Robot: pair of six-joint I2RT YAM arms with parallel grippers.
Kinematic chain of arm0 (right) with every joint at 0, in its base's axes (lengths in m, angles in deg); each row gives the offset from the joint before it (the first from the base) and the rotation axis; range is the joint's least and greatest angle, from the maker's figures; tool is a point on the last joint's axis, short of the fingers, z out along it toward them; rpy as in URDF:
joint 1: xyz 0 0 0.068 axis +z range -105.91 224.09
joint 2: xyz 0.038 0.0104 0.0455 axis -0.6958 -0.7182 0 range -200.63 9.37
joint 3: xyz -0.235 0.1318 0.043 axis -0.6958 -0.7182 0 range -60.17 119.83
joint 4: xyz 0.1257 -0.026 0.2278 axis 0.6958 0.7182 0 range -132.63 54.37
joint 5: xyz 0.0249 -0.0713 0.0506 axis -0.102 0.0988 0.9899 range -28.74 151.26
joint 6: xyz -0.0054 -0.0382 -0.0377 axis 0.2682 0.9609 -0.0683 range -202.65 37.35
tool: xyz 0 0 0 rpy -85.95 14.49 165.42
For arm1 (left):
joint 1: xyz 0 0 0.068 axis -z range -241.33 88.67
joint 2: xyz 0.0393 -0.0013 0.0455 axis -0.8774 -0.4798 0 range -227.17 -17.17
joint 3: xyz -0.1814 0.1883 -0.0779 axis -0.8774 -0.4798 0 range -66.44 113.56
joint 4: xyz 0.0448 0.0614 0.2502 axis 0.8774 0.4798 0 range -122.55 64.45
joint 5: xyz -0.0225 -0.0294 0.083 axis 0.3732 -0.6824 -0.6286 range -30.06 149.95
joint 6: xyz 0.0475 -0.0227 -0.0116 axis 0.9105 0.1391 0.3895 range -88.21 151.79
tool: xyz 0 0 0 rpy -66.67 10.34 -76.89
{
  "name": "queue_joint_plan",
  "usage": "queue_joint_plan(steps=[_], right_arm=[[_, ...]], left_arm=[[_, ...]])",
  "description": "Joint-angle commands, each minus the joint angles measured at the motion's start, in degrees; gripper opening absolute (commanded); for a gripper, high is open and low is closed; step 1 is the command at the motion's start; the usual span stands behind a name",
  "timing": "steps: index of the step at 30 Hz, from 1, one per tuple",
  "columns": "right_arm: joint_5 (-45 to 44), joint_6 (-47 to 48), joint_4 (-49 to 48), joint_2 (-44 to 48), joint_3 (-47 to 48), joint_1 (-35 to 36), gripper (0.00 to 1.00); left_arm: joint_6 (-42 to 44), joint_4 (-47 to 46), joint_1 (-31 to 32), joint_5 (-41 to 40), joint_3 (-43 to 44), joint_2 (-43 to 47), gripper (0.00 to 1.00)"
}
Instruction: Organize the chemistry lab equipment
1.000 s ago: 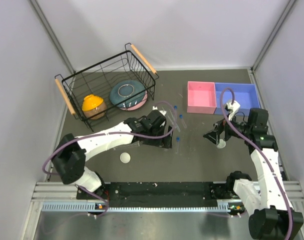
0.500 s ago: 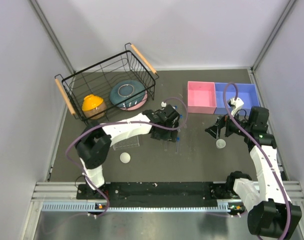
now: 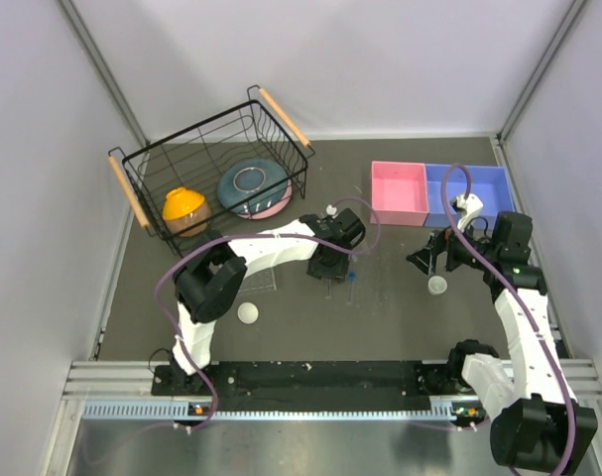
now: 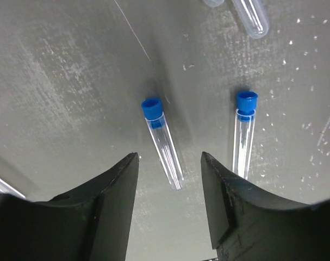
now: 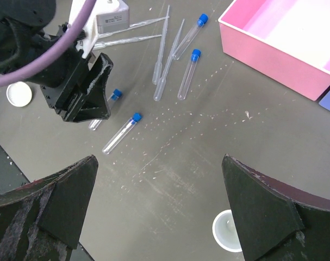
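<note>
table [image 3: 380, 317]: l gripper [image 4: 170, 157] (spread) above tube [image 4: 163, 144]

Tube [image 3: 350, 285] between left cup [image 3: 248, 312], right cup [image 3: 437, 286]; basket [image 3: 129, 193] rear-left.

1. Plain pale grey wall panels [image 3: 380, 59] are closing in the back and both sides of the booth.
2. Slim silver metal posts [image 3: 102, 69] are running along the corners where those panels meet.
3. A matte dark grey tabletop [image 3: 400, 317] is spreading between them, showing pale scuffs and specks up close.
4. A ribbed silver aluminium rail [image 3: 310, 409] is lying across the near edge.
5. Soft, even light is casting only faint shadows.
</note>
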Motion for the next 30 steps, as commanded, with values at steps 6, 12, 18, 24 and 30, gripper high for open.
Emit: queue_joint_plan(steps=[6, 12, 18, 24, 30], right_arm=[[0.8, -0.4, -2.6, 0.6, 0.1, -0.5, 0.99], [1.0, -0.4, -2.6, 0.6, 0.1, -0.5, 0.99], [1.1, -0.4, -2.5, 0.9, 0.1, -0.5, 0.99], [1.4, -0.2, -2.6, 1.4, 0.0, -0.5, 0.99], [5.6, 0.8, -2.2, 2.8, -0.4, -0.5, 0.99]], left_arm=[[-0.2, 1.5, -0.4, 1.5, 2.1, -2.6, 0.42], [-1.4, 1.2, -0.4, 1.3, 0.0, -1.7, 0.36], [-1.9, 0.4, -0.4, 0.7, -1.7, -1.1, 0.25], [-2.8, -0.8, -0.4, -2.0, -3.5, 1.8, 0.09], [-1.9, -12.0, -0.4, -1.1, -12.5, 14.9, 0.08]])
